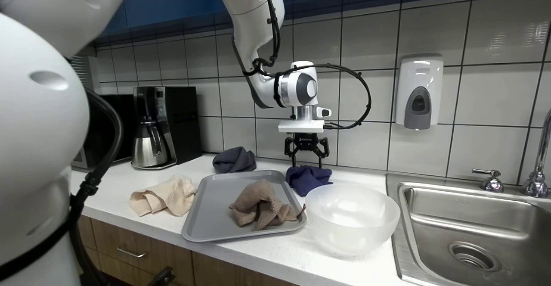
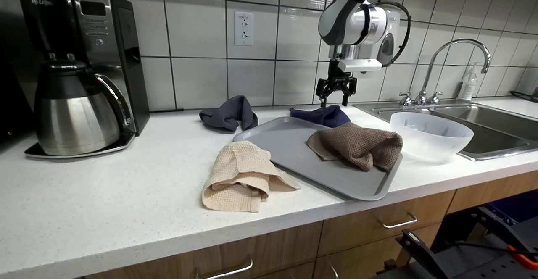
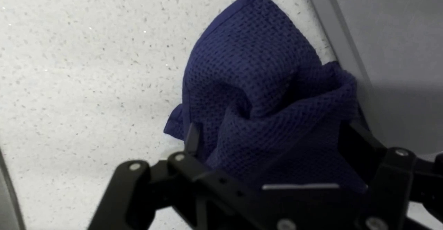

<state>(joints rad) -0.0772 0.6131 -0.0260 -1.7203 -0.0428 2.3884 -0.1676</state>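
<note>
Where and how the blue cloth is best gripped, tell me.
Probably by the raised middle fold of the blue cloth, from above: it lies bunched on the counter, so that fold offers a pinch, and the open hand hangs over it. The tray crowds one side.

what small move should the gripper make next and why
I'd probably lower the open gripper slightly before closing: it hangs over the navy cloth, and in the wrist view its fingers flank the bunched folds, so a little more depth might catch more fabric.

wht tile wall [image 2: 197, 81], outlet [image 2: 243, 28] | blue ovrhd cabs [image 1: 172, 9] | wht spkld ctr [image 2: 138, 190] | wd drwrs [image 2: 357, 228], metal pulls [image 2: 400, 224]
</note>
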